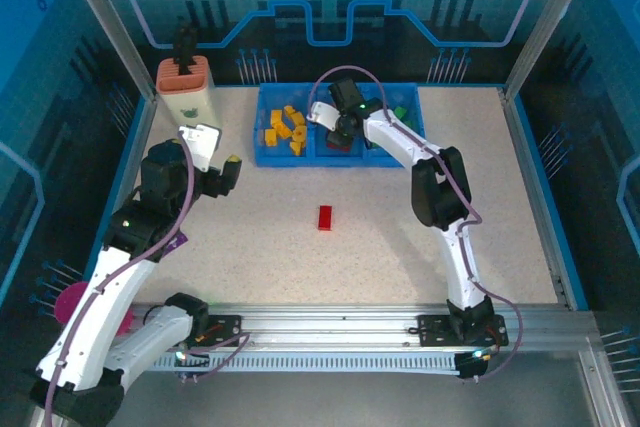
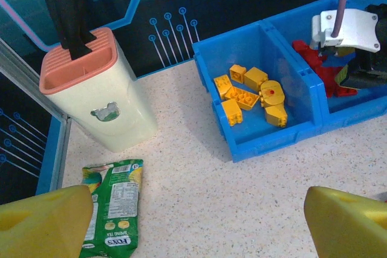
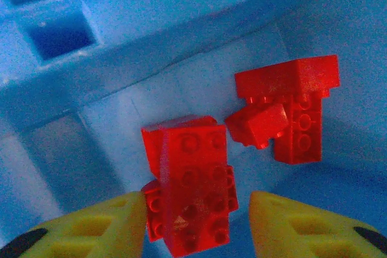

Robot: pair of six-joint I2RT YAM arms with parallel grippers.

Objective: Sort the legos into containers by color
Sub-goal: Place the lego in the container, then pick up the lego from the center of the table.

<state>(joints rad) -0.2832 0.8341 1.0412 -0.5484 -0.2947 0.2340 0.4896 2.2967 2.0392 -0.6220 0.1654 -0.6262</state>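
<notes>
Right wrist view is showing the right gripper (image 3: 198, 225) hanging low inside the middle compartment of the blue tray (image 3: 181, 46). Its yellow fingertips are parted around a stack of red bricks (image 3: 190, 185). The stack is touching, or nearly touching, the pad on the picture's left, and a gap is showing at the other pad. More red pieces (image 3: 290, 107) are lying just beyond, against the compartment wall.

Judging from this, a red piece is being dropped off. To do it well, the jaws should be spreading fully and the wrist rising straight up, so that no pad is dragging a brick over the wall.

Top external view is giving what the wrist cannot. 1 loose red brick (image 1: 325, 217) is lying mid-table, well apart from the tray. Yellow bricks (image 1: 285, 130) are sitting in the left compartment and green bricks (image 1: 400, 112) in the right.

Left wrist view is adding the left gripper (image 2: 196, 225), spread wide and carrying nothing. It is hovering over bare tabletop near a green snack packet (image 2: 115, 209) and the cream-and-orange holder (image 2: 91, 101).
</notes>
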